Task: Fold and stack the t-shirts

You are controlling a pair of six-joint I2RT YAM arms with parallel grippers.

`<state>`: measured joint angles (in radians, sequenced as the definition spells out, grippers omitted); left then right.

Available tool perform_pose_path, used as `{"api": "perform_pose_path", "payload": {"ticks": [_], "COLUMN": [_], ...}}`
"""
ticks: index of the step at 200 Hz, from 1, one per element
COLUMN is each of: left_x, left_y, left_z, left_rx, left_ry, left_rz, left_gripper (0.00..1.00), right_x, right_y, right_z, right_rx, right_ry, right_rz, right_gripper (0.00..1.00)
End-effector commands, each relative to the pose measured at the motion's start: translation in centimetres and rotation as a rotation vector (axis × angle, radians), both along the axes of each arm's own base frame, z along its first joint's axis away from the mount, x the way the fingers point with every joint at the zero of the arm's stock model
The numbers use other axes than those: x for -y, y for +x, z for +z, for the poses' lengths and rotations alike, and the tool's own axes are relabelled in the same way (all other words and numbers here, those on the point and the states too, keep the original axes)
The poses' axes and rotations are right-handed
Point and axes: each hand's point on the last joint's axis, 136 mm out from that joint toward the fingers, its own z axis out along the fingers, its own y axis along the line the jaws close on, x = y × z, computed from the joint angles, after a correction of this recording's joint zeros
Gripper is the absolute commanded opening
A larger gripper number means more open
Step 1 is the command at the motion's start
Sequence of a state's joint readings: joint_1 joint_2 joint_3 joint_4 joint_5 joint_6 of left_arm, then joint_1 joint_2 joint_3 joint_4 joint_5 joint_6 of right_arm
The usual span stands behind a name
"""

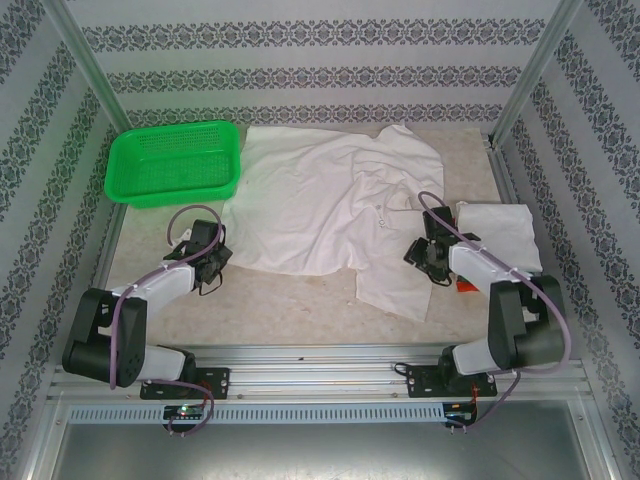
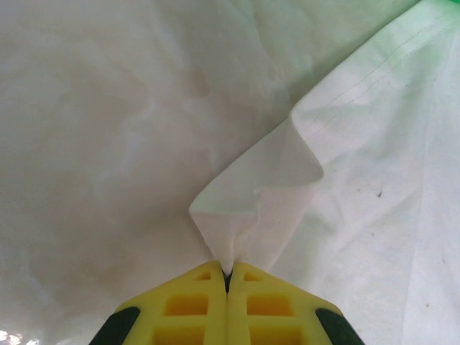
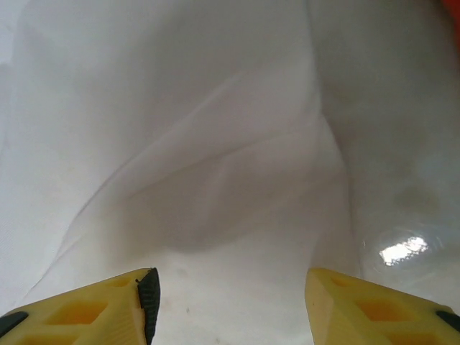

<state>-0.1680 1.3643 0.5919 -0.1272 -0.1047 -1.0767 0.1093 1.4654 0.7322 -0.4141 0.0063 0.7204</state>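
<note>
Pinching t-shirt [image 1: 300, 200] fold, left end effector [image 2: 227, 274] clamped; right end effector [image 3: 226, 291] parted, empty; t-shirt long axis left-right.

The black-and-white jointed left arm [image 1: 150, 295] rises from its base at the near edge, elbow bent, with its forearm reaching forward and inward. Its yellow-fingered left end effector [image 2: 228, 277] has both fingers pressed together, pinching a fold of the wrinkled white cloth t-shirt [image 2: 251, 208]. The matching right arm [image 1: 505, 300] doubles back over its base, its wrist turned toward the centre. The right end effector [image 3: 228, 287] points downward with its yellow fingers [image 3: 86, 309] standing well apart.
</note>
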Motion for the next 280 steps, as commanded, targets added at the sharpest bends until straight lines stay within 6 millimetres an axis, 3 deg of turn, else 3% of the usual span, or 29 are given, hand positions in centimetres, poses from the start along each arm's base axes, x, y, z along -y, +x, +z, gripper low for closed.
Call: {"api": "perform_pose_path", "payload": {"ticks": [1, 36, 55, 62, 124, 169, 190, 202, 239, 280], "left_x": [-0.4, -0.6, -0.6, -0.7, -0.7, -0.7, -0.7, -0.7, -0.6, -0.4], "left_y": [0.6, 0.5, 0.7, 0.7, 1.1, 1.4, 1.3, 1.3, 1.3, 1.5], "left_z": [0.5, 0.3, 0.3, 0.3, 1.1, 2.2, 2.3, 2.3, 2.3, 2.3], "left_rx": [0.005, -0.003, -0.003, -0.001, 0.023, 0.051, 0.05, 0.051, 0.051, 0.05], "left_ry": [0.014, 0.026, 0.029, 0.03, 0.034, 0.037, 0.039, 0.039, 0.039, 0.033], "left_rz": [-0.002, -0.002, -0.001, 0.001, -0.002, -0.008, -0.012, -0.014, -0.015, -0.022], "left_gripper": [0.0, 0.0, 0.0, 0.0, 0.0, 0.0, 0.0, 0.0, 0.0, 0.0], "right_x": [-1.1, -1.1, -1.2, -1.2, 0.5, 0.8, 1.6, 1.9, 0.7, -0.1], "right_y": [-0.6, -1.1, -1.3, -1.3, 1.0, -0.2, -1.7, -2.5, -2.1, -1.8], "right_z": [-1.1, -1.4, -1.5, -1.5, 5.4, 6.1, 4.6, 4.0, 2.5, 0.6], "right_rx": [-0.071, -0.146, -0.17, -0.166, 0.135, 0.169, 0.089, 0.052, 0.067, -0.037], "right_ry": [0.035, -0.013, -0.01, -0.003, -0.066, -0.06, -0.07, -0.076, 0.003, 0.004], "right_rz": [-0.013, 0.028, 0.051, 0.059, 0.051, 0.029, -0.025, -0.053, -0.087, -0.055], "right_gripper": [0.55, 0.47, 0.16, 0.0, 0.0, 0.0, 0.52, 0.67, 0.67, 0.65]}}
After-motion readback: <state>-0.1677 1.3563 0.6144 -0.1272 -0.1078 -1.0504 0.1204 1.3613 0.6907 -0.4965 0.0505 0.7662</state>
